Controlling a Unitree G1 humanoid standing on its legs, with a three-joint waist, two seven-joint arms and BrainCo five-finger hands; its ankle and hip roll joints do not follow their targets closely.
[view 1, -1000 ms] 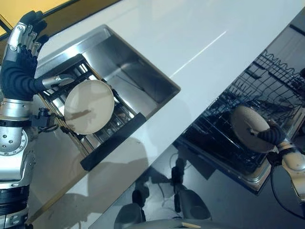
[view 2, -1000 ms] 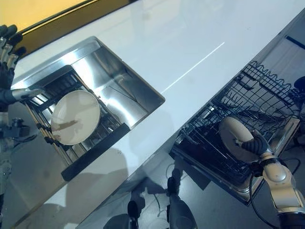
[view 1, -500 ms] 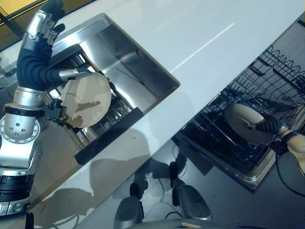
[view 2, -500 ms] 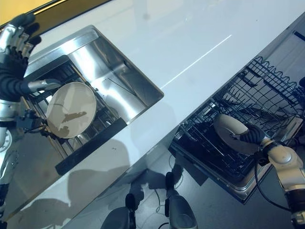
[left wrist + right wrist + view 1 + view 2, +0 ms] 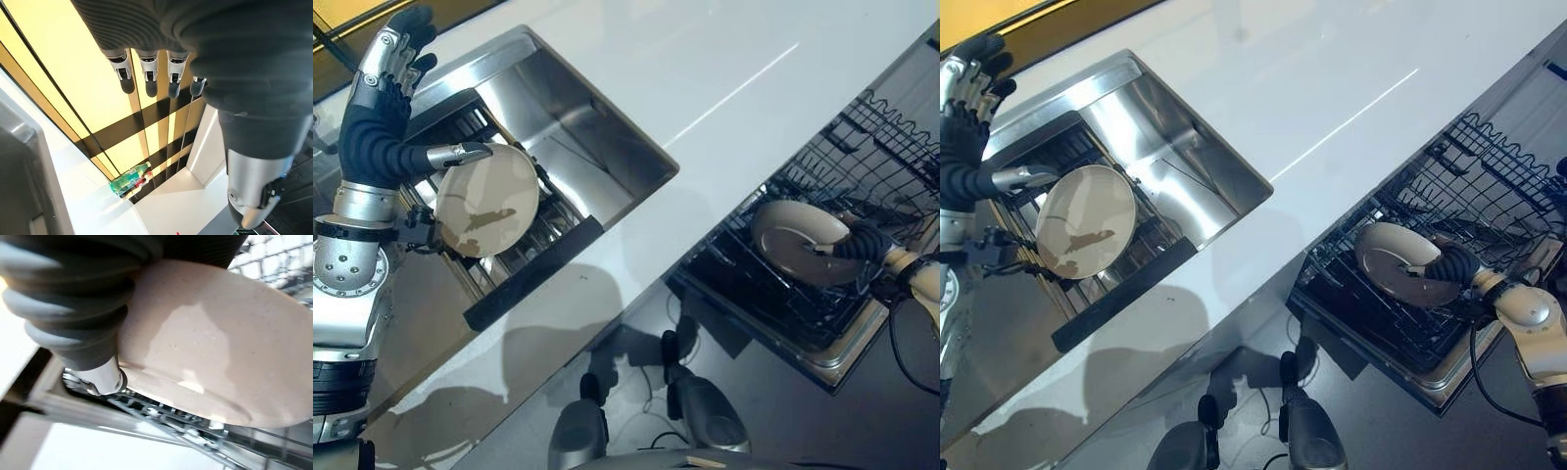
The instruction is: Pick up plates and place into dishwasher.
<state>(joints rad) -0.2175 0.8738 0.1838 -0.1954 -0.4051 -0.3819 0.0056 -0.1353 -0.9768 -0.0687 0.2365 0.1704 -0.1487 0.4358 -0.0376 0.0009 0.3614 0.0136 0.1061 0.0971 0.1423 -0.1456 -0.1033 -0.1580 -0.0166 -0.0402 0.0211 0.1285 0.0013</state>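
Over dishwasher rack [image 5: 862, 166]: plate [image 5: 793, 240] (right hand [image 5: 862, 242] fingers around rim)

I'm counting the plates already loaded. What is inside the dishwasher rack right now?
One beige plate is held over the dishwasher rack, the right hand curled on its rim. The wires around it look bare; what lies under the plate is hidden.

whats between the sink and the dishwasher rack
Bare white countertop lies between the sink and the dishwasher rack, seen in both eye views.
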